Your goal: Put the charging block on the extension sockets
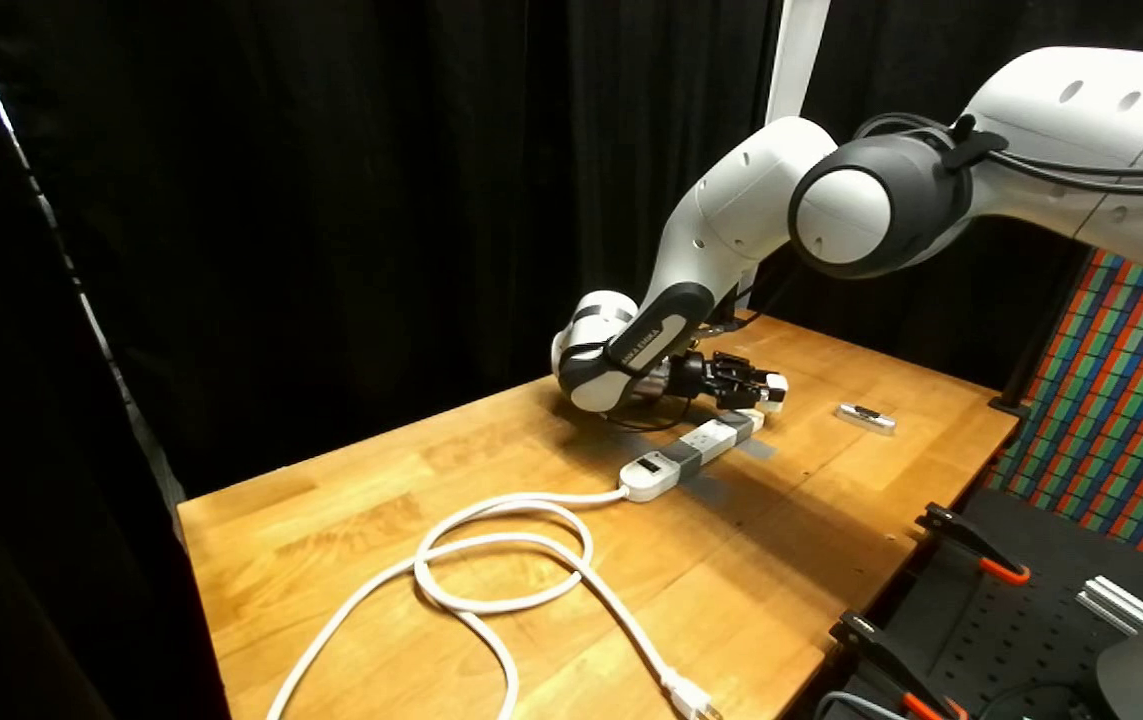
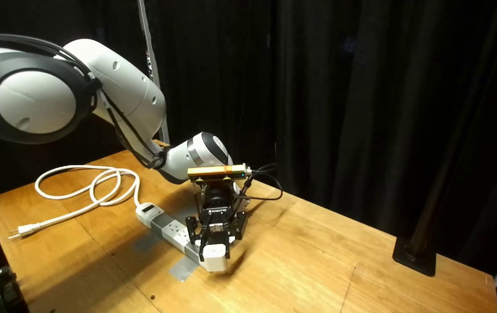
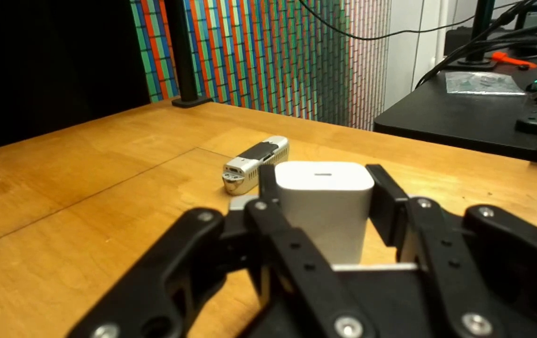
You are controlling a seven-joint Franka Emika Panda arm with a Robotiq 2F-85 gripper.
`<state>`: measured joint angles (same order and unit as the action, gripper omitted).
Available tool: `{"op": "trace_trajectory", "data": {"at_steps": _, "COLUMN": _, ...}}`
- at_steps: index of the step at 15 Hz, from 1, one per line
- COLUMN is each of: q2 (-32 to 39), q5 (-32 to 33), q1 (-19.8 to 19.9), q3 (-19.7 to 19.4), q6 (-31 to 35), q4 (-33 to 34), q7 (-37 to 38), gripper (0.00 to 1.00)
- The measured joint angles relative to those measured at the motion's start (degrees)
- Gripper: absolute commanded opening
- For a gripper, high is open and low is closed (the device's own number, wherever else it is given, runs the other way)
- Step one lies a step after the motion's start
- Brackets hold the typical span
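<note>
Wrist view: holding the boxy white charging block (image 3: 323,218) in the black two-fingered hand (image 3: 324,188). Between fingertips (image 3: 385,202), slotted side upward.

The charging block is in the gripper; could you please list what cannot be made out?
Underside of the charging block: hidden by its body in the wrist view.
Block-side end of the power strip: partly covered by block and gripper in an exterior view; contact with the block cannot be told.
Cable: cut off by the bottom edge in an exterior view.
Silver object: partly behind the gripper in the wrist view.
</note>
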<state>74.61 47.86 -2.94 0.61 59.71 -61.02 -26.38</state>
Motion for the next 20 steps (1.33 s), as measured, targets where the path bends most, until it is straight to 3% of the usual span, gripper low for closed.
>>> {"op": "trace_trajectory", "data": {"at_steps": 8, "q2": -0.3, "q5": -1.4, "q1": 0.9, "q3": 1.5, "q6": 0.1, "q4": 0.8, "q7": -5.3, "gripper": 0.23}}
{"op": "trace_trajectory", "data": {"at_steps": 20, "q2": -0.4, "q5": -1.8, "q1": -0.4, "q3": 2.2, "q6": 0.0, "q4": 1.0, "q7": -5.6, "gripper": 0.23}}
